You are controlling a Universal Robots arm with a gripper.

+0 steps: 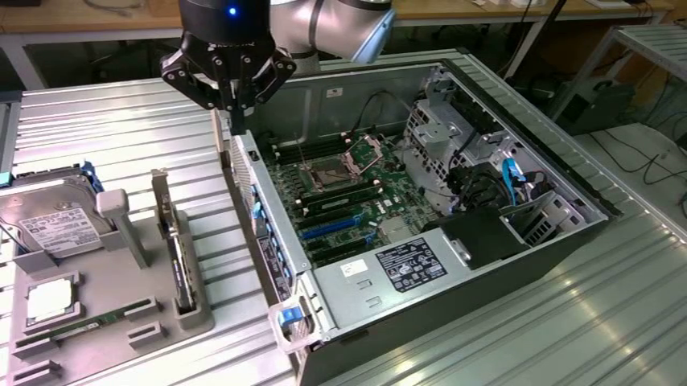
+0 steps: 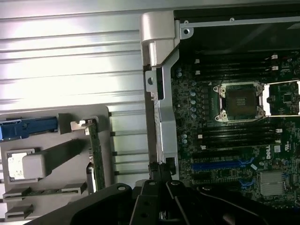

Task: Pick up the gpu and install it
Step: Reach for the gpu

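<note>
- The black robot gripper [image 1: 228, 106] [image 2: 158, 172] hangs fingers-down over the rear edge of the open computer case. Its fingers are pressed together, with nothing seen between them.
- The open black and silver tower computer case [image 1: 558, 173] [image 2: 161, 117] lies on its side on the ribbed silver metal table [image 1: 129, 129] [image 2: 70, 56]. Inside it lies the green motherboard [image 1: 355, 201] [image 2: 225, 154], whose square silver processor socket [image 1: 327, 170] [image 2: 240, 101] is uncovered.
- The gpu [image 1: 177, 249] [image 2: 96, 150], a flat card with a green board edge and a silver metal end bracket, stands on its edge in a slot of the grey moulded parts holder [image 1: 140, 281] [image 2: 61, 154]. That holder sits on the table beside the case, towards the exterior view's left.
- The gpu is apart from the gripper and nothing touches it; bare table lies between the two.
- The silver hard drive with a white label [image 1: 54, 225] rests in the same holder, further to the exterior view's left than the gpu.
- A narrow green memory stick [image 1: 64, 328] lies flat at the holder's near end.
</note>
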